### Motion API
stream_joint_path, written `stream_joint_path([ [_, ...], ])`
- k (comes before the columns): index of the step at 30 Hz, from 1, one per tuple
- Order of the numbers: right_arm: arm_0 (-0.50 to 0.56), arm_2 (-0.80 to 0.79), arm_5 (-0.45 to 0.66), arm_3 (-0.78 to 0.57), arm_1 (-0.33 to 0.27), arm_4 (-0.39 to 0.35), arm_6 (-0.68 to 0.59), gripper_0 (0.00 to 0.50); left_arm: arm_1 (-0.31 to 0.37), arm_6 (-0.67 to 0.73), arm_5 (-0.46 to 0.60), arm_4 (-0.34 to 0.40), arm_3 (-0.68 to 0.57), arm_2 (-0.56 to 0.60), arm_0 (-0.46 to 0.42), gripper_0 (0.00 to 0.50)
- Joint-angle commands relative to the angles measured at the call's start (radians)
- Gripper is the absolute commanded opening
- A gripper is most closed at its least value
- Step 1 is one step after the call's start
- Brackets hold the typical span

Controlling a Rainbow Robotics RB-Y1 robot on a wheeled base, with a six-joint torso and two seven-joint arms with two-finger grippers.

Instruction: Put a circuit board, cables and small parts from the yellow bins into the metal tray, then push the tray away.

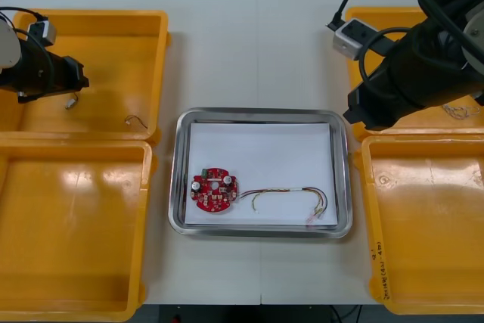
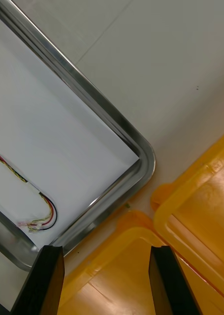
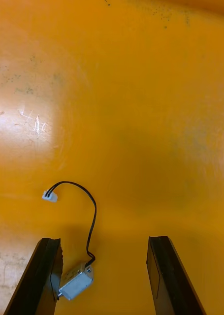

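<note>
L gripper [image 3: 103, 241] hangs over the far left bin [image 1: 151, 35], fingers apart w/ a small metal part btwn them. Close by the inner side of one finger lies that part [image 3: 76, 284] w/ a thin black cable [image 3: 95, 216] curling off it to a white plug [image 3: 49, 196]; can't tell if part and finger touch. A second small bit of wire [image 1: 136, 120] lies farther along the same bin floor. Metal tray [image 1: 175, 172] sits mid-table btwn the bins, white inside. R gripper [image 2: 107, 248] hangs at the gap btwn the far right bin [image 2: 205, 206] and near right bin [image 2: 116, 280], just beside the tray's right rim; fingers apart, holding nothing. In the tray: round red circuit board [image 1: 215, 191] nr the near left corner, and a red and yellow cable [image 1: 291, 190] stretching from just beside the board toward the near right corner.
</note>
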Motion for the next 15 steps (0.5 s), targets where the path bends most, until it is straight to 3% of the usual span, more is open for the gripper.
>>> stream_joint_path([
  [1,-0.041,-0.037,0.004,-0.027,-0.116,-0.014,-0.072,0.500,0.024,-0.120,0.082,-0.015,-0.012,0.030,-0.077,0.500],
  [10,-0.041,-0.132,0.004,0.086,-0.208,-0.088,-0.055,0.500,0.084,-0.111,0.260,0.004,-0.054,0.030,-0.090,0.500],
  [15,-0.041,-0.160,0.004,0.146,-0.251,-0.089,-0.033,0.500,0.102,-0.102,0.350,0.001,-0.077,0.032,-0.090,0.500],
])
